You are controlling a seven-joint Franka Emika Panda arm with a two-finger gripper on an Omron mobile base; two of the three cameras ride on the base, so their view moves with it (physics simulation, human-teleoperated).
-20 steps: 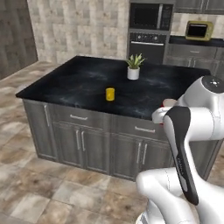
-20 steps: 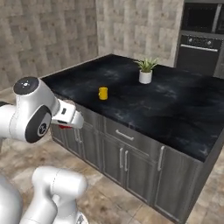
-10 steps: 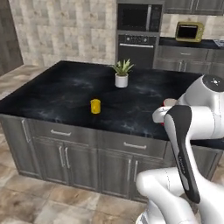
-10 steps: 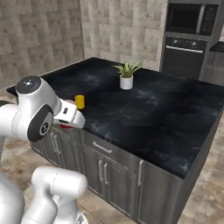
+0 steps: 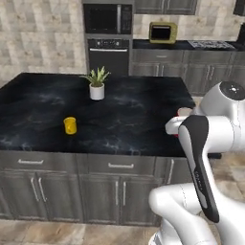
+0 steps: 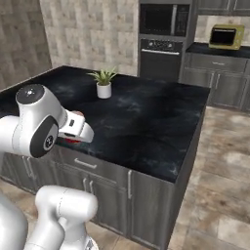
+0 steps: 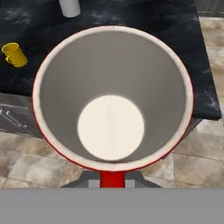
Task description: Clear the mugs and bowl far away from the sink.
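My gripper (image 7: 112,181) is shut on the red mug (image 7: 112,87), whose white inside faces the hand camera. In the left base view the red mug (image 5: 182,113) peeks out beside the gripper (image 5: 176,127), held over the near right edge of the black island counter (image 5: 134,119). From the right base view the gripper (image 6: 73,128) holds the red mug (image 6: 74,139) at the counter's near edge. The yellow mug (image 5: 70,125) stands upright on the counter to the left, apart from the gripper; it also shows as the yellow mug (image 7: 14,54). The bowl and the sink are out of view.
A white pot with a green plant (image 5: 97,91) stands mid-counter toward the back. Behind the island are a wall oven (image 5: 107,48) and a yellow toaster oven (image 5: 162,32) on a back counter. Tiled floor (image 6: 219,171) runs along the island's right side.
The base has driven, so the island, plant and yellow mug have slid left in the left base view. The arm keeps its pose, with the gripper still shut on the red mug.
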